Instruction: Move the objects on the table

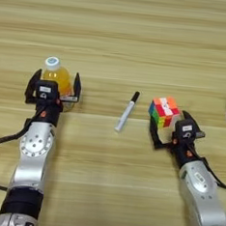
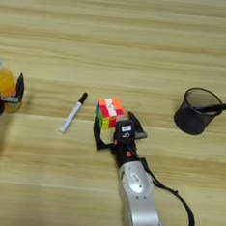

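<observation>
My right pincer (image 2: 114, 129) sits low on the counter (image 1: 119, 38) with its two black fingers spread apart, one at the lower left of the coloured puzzle cube (image 2: 110, 112) and the other at its near right corner, so the cube stands between them but I judge it is not yet clamped. To do this well I would square the fingers on two flat opposite faces, not across a corner, and close only when the cube is seated deep between them. My left pincer (image 1: 52, 89) is also spread, its fingers flanking the orange-drink bottle (image 1: 57, 76), which stands upright with its white cap on; whether the fingers touch the bottle I cannot tell. Between my two arms a white marker with a black cap (image 1: 127, 111) lies flat and slanted, apart from both pincers (easy to knock if I swing inward). Well off to my right stands the black mesh pen cup (image 2: 196, 111), upright, a black marker (image 2: 215, 108) resting across its rim.
</observation>
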`<state>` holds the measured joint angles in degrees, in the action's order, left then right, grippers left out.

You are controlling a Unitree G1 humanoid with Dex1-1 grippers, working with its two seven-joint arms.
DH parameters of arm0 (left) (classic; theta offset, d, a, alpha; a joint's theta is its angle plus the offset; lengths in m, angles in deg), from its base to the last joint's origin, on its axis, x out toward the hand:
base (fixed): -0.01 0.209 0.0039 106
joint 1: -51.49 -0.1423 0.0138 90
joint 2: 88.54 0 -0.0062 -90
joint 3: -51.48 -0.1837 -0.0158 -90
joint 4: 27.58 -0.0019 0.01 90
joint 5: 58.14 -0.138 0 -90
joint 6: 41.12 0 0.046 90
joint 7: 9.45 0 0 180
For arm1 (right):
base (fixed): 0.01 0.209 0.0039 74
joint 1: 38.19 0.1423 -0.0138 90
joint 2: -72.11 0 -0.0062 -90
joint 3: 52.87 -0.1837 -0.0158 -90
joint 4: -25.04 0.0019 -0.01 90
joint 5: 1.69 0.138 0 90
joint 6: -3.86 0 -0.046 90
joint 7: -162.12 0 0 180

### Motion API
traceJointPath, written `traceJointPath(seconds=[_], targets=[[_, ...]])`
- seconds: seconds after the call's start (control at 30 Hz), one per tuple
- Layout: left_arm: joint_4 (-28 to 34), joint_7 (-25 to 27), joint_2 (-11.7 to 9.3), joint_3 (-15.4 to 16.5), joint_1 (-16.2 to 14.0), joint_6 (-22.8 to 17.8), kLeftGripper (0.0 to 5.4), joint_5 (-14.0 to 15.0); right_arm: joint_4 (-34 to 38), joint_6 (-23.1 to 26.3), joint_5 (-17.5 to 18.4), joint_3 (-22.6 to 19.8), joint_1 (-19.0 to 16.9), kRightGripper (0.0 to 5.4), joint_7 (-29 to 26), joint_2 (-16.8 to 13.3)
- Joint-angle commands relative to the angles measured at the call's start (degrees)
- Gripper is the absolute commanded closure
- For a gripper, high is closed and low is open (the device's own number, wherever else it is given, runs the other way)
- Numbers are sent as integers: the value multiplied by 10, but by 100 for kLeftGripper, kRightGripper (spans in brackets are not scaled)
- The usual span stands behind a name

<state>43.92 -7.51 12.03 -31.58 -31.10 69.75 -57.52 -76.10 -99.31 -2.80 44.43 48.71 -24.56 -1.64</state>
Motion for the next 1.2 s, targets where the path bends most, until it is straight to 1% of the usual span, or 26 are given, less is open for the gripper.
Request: traceJointPath(seconds=[0.03, 0.27, 0.4, 0.53, 0.6, 0.83, 0.9, 0.97, 1.07, 1.2], targets=[[-17, 2, -6, 4, 10, 9, 0, 6, 4, 1, -2, 2, -2, 2, 3, 3], [-28, 6, -5, 5, 14, 17, 0, 7, 5, 1, -1, 1, -3, 2, 2, 3], [-32, 21, -4, 5, 14, 30, 38, 19, 5, 2, -1, 1, -3, 0, 2, 3], [-32, 26, -5, 4, 13, 33, 71, 21, 9, 2, -2, 1, -4, 0, 2, 2], [-31, 27, -4, 4, 13, 35, 97, 22, 13, 3, -2, 2, -5, 0, 2, 2], [-19, 37, -2, 2, 9, 40, 151, 29, 15, 4, -2, 2, -4, 0, 2, 2], [-20, 39, -2, 1, 9, 41, 175, 29, 15, 4, -2, 2, -4, 0, 2, 2], [-20, 40, -1, 2, 9, 43, 188, 29, 15, 4, -2, 2, -3, 0, 2, 2], [-10, 43, 0, 2, 7, 42, 193, 31, 21, 5, -5, 2, -5, 0, 3, 1], [14, 43, 1, 0, 5, 35, 193, 31, 58, 11, -13, 7, -15, 0, 6, -1]])
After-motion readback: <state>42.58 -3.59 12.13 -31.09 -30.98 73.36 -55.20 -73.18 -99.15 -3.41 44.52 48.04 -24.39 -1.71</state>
